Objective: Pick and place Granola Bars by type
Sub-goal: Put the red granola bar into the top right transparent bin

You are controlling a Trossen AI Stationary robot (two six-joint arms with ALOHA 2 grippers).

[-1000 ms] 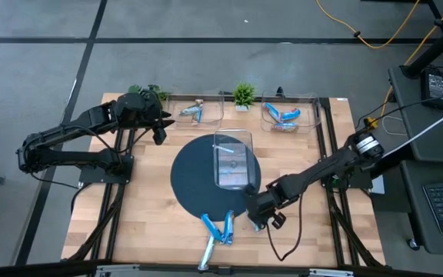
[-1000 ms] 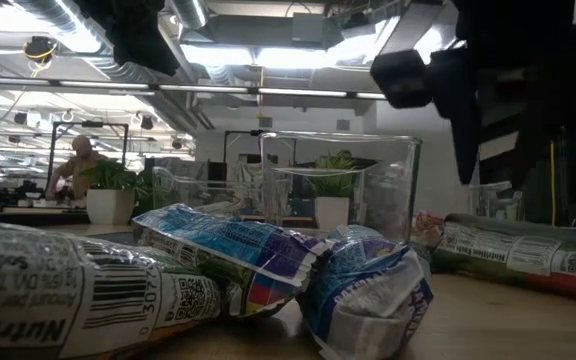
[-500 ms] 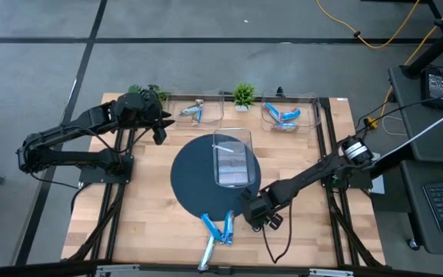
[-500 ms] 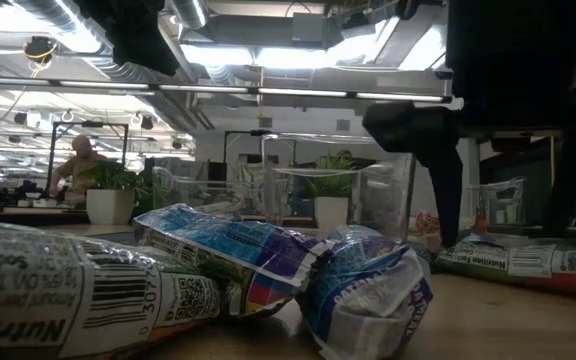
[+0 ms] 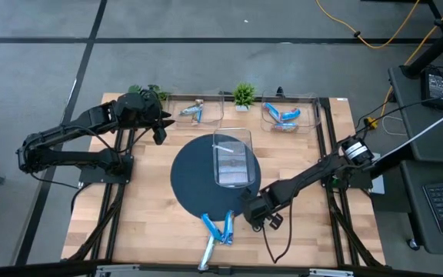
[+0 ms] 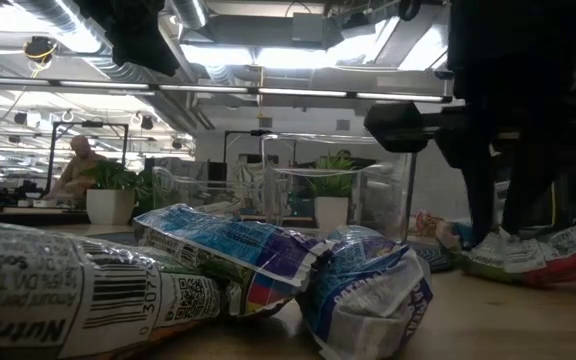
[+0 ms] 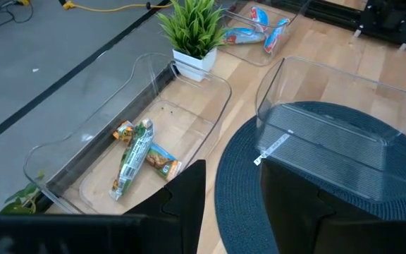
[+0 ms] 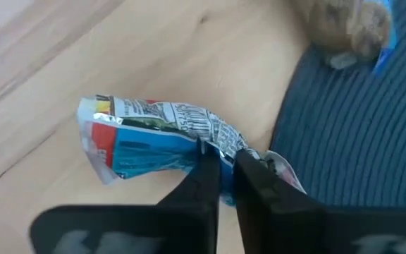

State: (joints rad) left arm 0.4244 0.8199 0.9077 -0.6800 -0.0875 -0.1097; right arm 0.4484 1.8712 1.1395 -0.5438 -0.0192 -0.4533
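The right end effector (image 8: pixel 220 176) is down at the near edge of the surface (image 5: pixel 152 223), just off the near rim of the round dark mat (image 5: pixel 191 181), with its fingers pinched together on the crinkled wrapper of a blue-and-red granola bar (image 8: pixel 154 134). The grip sits across the middle part of the bar; the ends tip up off the wood. In the low view the wrapper bends up on both sides of the fingers.

A thin foil wrapper like this is probably light, soft and a bit slippery, so a pinch on a crumpled end may let the bar swing or slide out; this hold across the middle is likely steadier.

Three more blue bars (image 5: pixel 218 231) lie together near the near edge, beside the gripped one. A clear bin (image 5: pixel 233 158) stands on the mat. At the far edge, one bin (image 7: pixel 154 134) holds brown and green-wrapped bars (image 7: pixel 138 152) and another bin (image 5: pixel 289 114) holds blue bars (image 5: pixel 283 119).

The left end effector (image 7: pixel 231 204) waits near the far-left corner with its fingers apart.
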